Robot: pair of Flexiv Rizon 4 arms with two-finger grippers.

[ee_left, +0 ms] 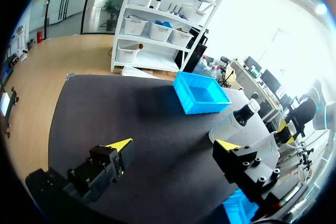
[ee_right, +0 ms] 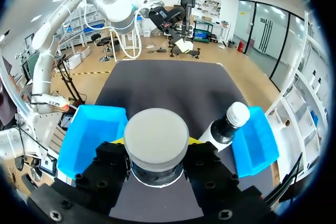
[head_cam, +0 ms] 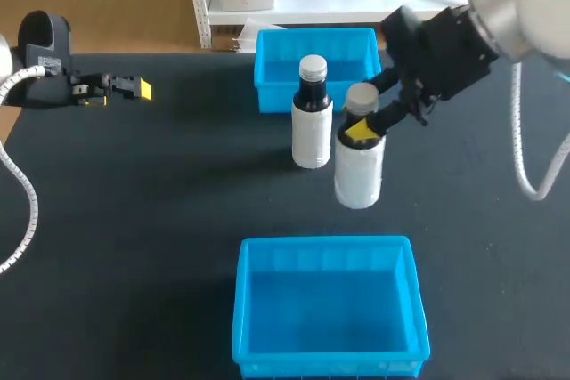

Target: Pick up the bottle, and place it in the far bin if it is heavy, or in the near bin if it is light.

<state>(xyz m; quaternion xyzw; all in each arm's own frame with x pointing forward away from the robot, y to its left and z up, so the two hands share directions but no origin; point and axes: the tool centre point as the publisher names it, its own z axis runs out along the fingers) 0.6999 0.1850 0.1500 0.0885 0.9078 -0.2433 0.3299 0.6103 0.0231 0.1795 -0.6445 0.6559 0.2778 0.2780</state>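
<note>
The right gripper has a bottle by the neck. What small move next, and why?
Probably a short straight lift to feel its weight: the right gripper is shut on the gripped bottle at its neck, and the second bottle stands close beside it, so sideways travel could knock it.

i'm seeing the far bin (head_cam: 267, 86) sitting at the back of the table (head_cam: 134, 220) and the near bin (head_cam: 245, 309) sitting at the front, in line. a bottle (head_cam: 312, 135) is standing just before the far bin. a second bottle (head_cam: 359, 175) is sitting just right of it, nearer me, my right gripper (head_cam: 361, 127) pinching its neck. my left gripper (head_cam: 138, 88) is hanging far left.
</note>
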